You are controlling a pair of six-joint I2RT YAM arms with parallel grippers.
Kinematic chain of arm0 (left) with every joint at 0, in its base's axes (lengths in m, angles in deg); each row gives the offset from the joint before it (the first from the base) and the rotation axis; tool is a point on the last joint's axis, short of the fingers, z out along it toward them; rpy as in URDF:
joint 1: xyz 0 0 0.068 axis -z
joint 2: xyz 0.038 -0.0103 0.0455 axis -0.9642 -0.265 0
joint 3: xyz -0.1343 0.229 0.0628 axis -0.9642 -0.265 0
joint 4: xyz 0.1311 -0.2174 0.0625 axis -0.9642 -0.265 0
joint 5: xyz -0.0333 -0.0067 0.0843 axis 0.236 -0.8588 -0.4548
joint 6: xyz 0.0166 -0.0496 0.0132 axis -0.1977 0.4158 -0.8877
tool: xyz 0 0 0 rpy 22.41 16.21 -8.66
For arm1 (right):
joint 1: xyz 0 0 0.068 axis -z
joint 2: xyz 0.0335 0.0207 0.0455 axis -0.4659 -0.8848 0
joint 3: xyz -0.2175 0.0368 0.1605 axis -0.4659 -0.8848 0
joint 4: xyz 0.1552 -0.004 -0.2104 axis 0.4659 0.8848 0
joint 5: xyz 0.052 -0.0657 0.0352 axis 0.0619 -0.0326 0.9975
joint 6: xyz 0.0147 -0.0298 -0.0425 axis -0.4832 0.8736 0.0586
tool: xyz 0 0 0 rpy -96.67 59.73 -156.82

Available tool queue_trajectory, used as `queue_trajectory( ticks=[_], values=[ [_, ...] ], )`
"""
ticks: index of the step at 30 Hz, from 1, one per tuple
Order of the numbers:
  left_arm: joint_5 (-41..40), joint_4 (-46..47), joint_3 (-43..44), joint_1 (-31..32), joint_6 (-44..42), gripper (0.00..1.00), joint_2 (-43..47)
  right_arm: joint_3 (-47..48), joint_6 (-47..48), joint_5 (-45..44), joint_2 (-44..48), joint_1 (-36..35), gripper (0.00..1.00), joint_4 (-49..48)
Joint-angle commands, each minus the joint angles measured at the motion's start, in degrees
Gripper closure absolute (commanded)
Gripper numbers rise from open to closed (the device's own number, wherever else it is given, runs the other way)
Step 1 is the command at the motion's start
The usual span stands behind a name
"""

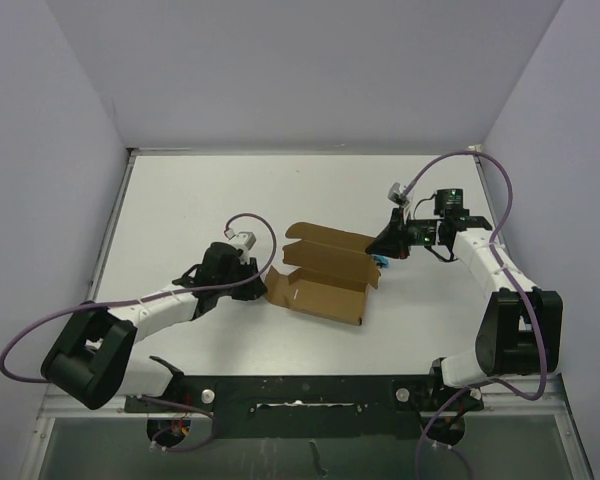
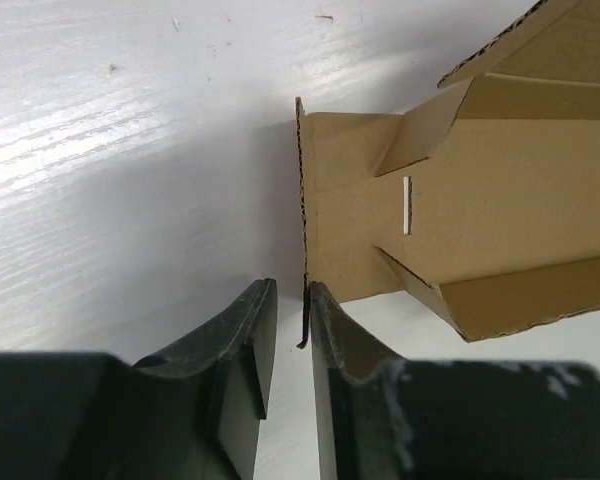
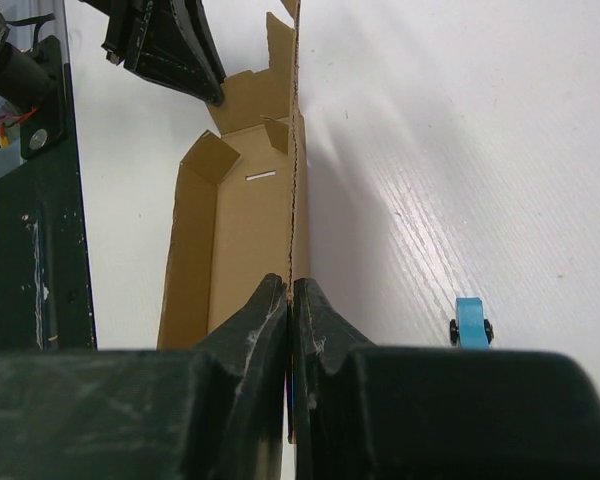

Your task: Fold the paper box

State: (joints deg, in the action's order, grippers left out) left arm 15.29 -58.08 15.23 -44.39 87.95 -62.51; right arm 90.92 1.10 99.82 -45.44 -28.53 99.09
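Two ends of the paper box are attended to as it lies mid-table, half formed, with its side walls and small tabs standing up. It looks light, thin and springy, the sort of card that creases where it is scored and buckles anywhere else, so I would take it by the free flap edges and never across a panel. The right gripper is pinched tight on the top edge of the long wall at its end. The left gripper stands only a little open around the upright end flap, with a sliver of gap beside the card, so not clamped as far as I can see. A tiny blue object lies on the table just beside the right fingers and the box corner, close enough to get nudged.
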Motion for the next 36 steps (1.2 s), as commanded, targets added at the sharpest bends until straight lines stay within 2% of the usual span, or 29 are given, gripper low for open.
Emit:
queue_trajectory(
  ticks=[1,4,5,10,19,30,36],
  values=[
    [0.8,4.7,2.26,0.17,0.99,0.86,-1.07,-0.08,-0.34,1.68,2.4,0.32,1.0,-1.53],
    [1.61,5.21,2.02,0.15,1.09,0.99,-0.42,-0.06,-0.28,1.77,2.37,0.31,1.0,-1.53],
    [1.99,5.7,1.74,0.17,1.03,1.0,0.04,-0.07,-0.34,1.81,2.32,0.31,1.0,-1.54],
    [2.51,8.74,-0.61,1.44,-1.11,1.0,4.7,-0.38,-1.06,1.78,2.44,0.31,1.0,-2.09],
    [-1.5,9.58,-2.05,6.93,-4.92,1.0,10.41,-1.9,-5.09,0.74,3.48,0.35,1.0,-6.15],
    [-6.88,8.3,-1.33,8.44,-3.69,1.0,9.91,-6.8,-16.11,-1.81,7.06,2.22,1.0,-17.51],
    [-7.44,11.4,-2.01,8.68,-3.05,1.0,9.25,-7.55,-18.94,-3.33,5.9,2.16,1.0,-19.4]
  ],
)
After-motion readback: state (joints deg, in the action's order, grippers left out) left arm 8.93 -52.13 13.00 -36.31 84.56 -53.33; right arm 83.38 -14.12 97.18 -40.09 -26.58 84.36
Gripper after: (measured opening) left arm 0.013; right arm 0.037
